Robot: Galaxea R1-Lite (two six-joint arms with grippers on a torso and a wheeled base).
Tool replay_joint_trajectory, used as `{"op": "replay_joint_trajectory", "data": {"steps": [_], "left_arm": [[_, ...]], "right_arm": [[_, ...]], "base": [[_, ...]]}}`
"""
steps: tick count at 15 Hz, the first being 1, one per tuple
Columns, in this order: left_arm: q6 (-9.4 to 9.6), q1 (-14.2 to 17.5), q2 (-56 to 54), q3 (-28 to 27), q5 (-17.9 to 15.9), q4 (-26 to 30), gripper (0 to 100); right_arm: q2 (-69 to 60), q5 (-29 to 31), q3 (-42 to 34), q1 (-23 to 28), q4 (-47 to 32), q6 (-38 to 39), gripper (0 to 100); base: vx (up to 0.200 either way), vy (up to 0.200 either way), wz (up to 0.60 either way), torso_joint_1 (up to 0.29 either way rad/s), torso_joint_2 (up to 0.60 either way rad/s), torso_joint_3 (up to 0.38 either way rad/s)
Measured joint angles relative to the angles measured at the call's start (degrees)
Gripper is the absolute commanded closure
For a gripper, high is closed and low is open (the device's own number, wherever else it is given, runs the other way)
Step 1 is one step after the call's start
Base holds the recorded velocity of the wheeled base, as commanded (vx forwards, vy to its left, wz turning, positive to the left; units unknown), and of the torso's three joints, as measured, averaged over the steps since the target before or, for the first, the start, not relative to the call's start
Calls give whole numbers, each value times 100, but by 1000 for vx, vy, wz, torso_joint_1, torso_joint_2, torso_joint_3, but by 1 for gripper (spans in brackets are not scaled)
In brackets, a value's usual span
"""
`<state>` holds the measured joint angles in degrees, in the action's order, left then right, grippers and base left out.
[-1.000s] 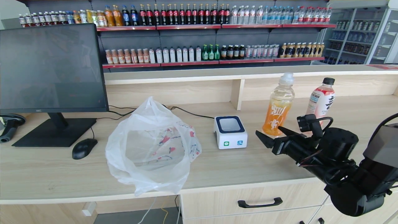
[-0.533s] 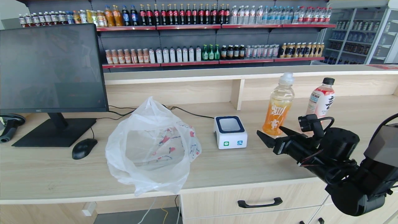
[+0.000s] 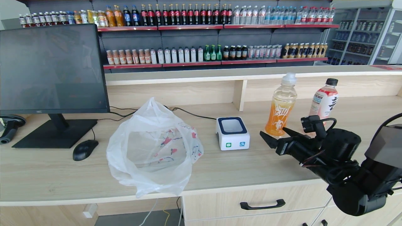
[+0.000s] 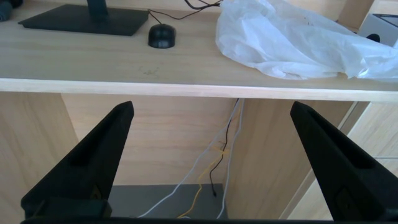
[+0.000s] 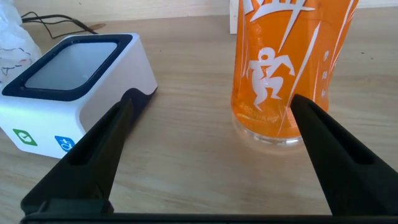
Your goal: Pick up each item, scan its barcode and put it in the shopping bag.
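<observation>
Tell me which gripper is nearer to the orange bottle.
Right. The right gripper is open just in front of the orange bottle. The left gripper is in front of the counter edge, over by the shopping bag.

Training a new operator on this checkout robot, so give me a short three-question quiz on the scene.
1. True or false: the right hand is shut on the orange bottle.
2. What stands between the shopping bag and the orange bottle? A) scanner B) basket C) scale
3. How many bottles stand on the wooden counter?
Key: 1 false, it is open and empty; 2 A; 3 two, the orange bottle and the white-labelled bottle.
</observation>
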<state>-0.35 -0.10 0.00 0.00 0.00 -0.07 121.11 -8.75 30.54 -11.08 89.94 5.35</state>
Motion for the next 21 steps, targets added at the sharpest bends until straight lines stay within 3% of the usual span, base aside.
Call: {"op": "replay_joint_trajectory", "data": {"steps": [16, 21], "left_arm": [[0, 0, 0, 0, 0, 0, 0], [-5, 5, 2, 0, 0, 0, 0]], "right_arm": [[411, 0, 483, 257, 2, 0, 0], [133, -52, 118, 328, -4, -76, 0]], "base": [[0, 0, 0, 0, 0, 0], [0, 0, 0, 0, 0, 0]]}}
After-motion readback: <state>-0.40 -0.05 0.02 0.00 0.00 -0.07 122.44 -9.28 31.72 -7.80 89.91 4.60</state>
